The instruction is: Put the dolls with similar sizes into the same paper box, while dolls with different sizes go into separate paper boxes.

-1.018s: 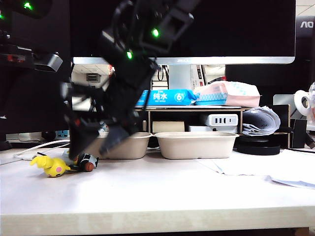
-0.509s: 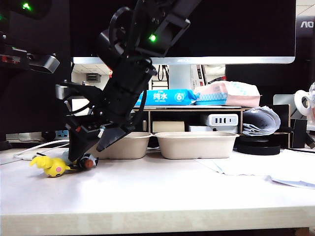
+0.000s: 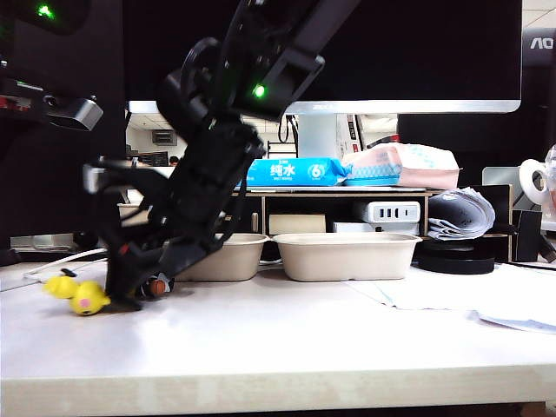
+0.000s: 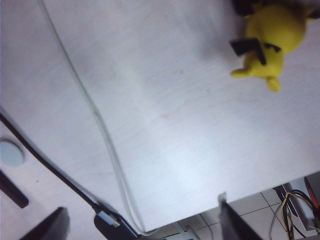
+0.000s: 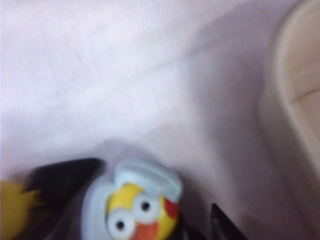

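My right gripper (image 3: pixel 135 288) reaches across to the left of the table and stands low among the dolls. In the right wrist view it (image 5: pixel 150 202) is open, its dark fingers on either side of the pale blue-white doll (image 5: pixel 132 207) with a yellow face, and a gap shows beside one finger. The yellow doll (image 3: pixel 76 295) lies just left of it on the table, also seen from the left wrist (image 4: pixel 270 37). A doll with an orange spot (image 3: pixel 157 287) peeks out behind the fingers. My left gripper (image 4: pixel 142 227) hangs open and empty above the table's left edge. Two paper boxes (image 3: pixel 228 257) (image 3: pixel 347 254) stand behind.
A white cable (image 4: pixel 95 115) and a black cable (image 4: pixel 45 165) run over the table near its edge. One box wall (image 5: pixel 295 100) is close beside the right gripper. Behind the boxes stand a shelf with tissue packs (image 3: pixel 347 169) and a monitor; papers (image 3: pixel 469 300) lie at the right.
The right arm has sunk and swung left, bringing its open fingers down around the dolls. The yellow doll has shifted a little to the left. The left arm has stayed put.
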`<state>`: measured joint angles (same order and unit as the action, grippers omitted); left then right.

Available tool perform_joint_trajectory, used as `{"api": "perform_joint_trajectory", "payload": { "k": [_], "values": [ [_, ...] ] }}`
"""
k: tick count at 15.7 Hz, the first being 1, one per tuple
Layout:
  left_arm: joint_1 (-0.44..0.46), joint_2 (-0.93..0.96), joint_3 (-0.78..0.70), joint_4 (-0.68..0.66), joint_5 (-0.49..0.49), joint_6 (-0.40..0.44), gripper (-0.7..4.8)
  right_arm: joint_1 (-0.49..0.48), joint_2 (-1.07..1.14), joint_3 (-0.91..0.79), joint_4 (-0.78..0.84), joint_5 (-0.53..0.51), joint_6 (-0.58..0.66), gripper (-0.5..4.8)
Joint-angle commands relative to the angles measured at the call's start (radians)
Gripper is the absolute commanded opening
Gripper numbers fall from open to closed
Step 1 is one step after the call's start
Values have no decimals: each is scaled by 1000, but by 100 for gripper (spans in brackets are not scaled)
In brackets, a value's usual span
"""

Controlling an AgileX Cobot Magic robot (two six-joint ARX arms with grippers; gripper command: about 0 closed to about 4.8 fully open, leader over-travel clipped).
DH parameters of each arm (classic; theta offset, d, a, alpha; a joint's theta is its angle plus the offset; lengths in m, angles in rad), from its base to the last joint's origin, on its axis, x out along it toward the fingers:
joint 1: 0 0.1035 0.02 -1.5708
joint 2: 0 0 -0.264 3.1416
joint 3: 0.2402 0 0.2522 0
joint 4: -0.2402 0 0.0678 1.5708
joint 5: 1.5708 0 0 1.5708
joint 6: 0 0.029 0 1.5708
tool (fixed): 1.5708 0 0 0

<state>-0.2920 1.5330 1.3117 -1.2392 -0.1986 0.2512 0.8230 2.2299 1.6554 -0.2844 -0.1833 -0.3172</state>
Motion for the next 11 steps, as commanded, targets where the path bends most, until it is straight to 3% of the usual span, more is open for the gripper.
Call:
{"api": "perform_joint_trajectory", "payload": {
  "k": [1, 4, 9, 11],
  "values": [
    [2, -6, 2, -13, -3, 3, 398, 16, 11, 3, -2, -3, 6, 178],
    [2, -6, 2, -19, -3, 3, 398, 14, 5, 4, 4, 8, 23, 115],
    [2, -6, 1, -20, 6, -21, 398, 0, -43, 73, -28, 10, 63, 112],
    [2, -6, 1, -14, 62, -23, 398, -23, -53, 167, -65, 24, 63, 112]
  ]
}}
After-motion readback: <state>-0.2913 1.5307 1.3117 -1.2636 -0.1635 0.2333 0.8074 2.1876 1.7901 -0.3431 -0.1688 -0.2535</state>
